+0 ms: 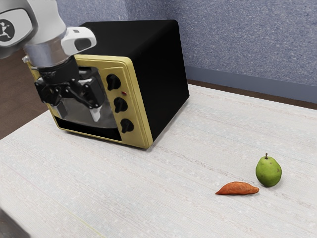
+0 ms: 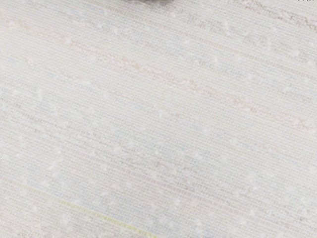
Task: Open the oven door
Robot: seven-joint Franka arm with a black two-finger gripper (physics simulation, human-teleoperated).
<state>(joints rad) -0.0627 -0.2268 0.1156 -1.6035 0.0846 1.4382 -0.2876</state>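
Ext. view: gripper [image 1: 78, 113] upper L of frame, in front of oven [image 1: 163, 64], claw wide, fingers well apart w/ nothing gripped. Oven door [image 1: 79, 118] is behind/between them, upper L too, looks shut; can't tell if fingers touch it. Handle hard to make out, prob. behind the hand. Step in hand, I'd say: get onto the handle. Best: line up w/ handle first, ease in, close only once it's b/w both fingers, then pull out and down in an arc, assuming a bottom hinge. Keep clear of knobs [image 1: 120, 104]; a straight yank may slip or drag the oven.

Wrist view: tabletop [image 2: 158, 124], yellow line [image 2: 106, 216] lower L, dark blurred edge [image 2: 143, 1] top ctr, ID unclear. Little aiming help here.
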